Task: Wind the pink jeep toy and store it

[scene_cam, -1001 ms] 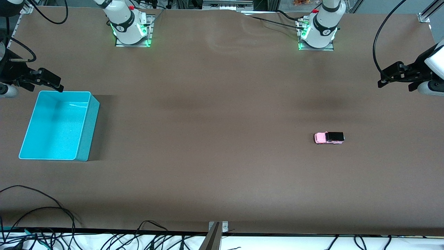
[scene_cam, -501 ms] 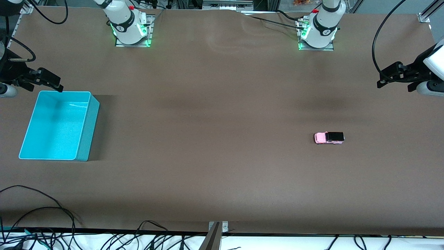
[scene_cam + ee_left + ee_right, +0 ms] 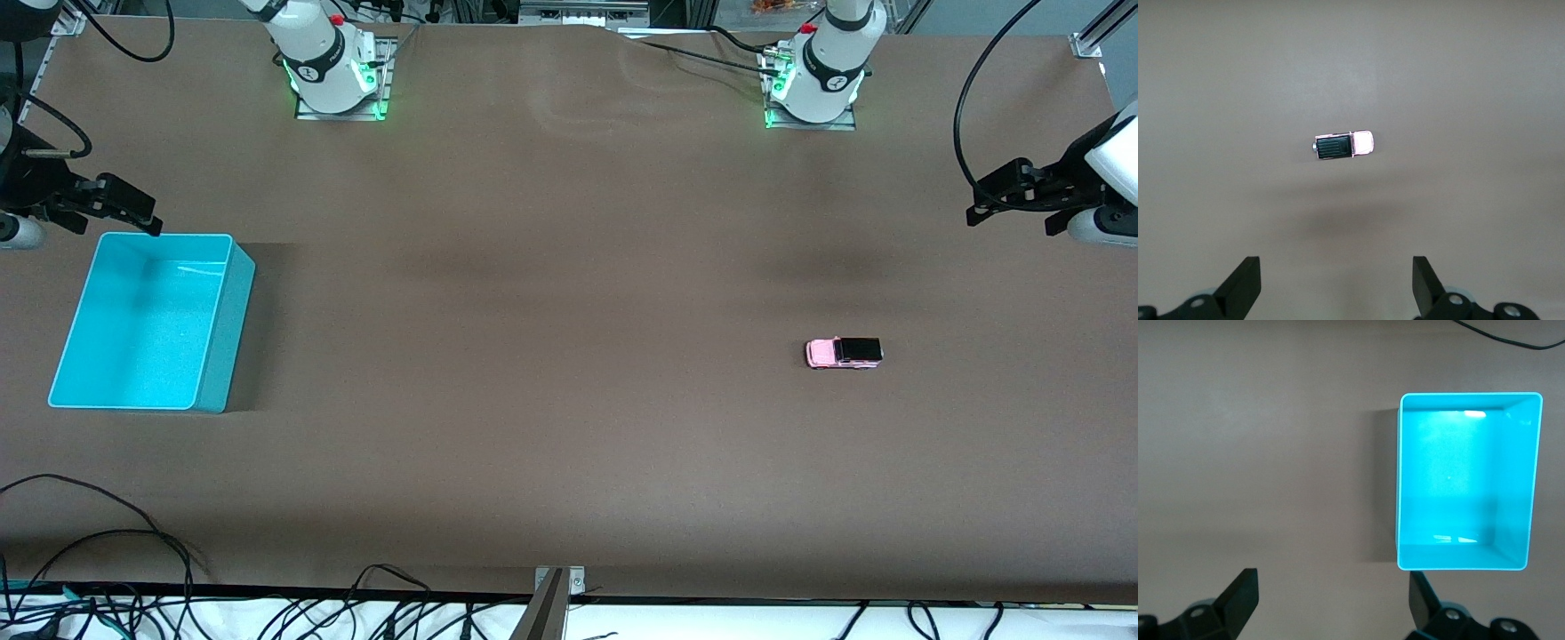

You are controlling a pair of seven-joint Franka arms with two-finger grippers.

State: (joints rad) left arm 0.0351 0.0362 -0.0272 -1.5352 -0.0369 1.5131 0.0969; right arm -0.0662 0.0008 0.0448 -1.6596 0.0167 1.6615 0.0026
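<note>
The turquoise bin sits at the right arm's end of the table with nothing in it. The pink jeep toy stands alone on the brown tabletop toward the left arm's end, well apart from the bin. The left gripper hangs high over the table with fingers spread, holding nothing. The right gripper waits beside the bin, likewise spread and empty
</note>
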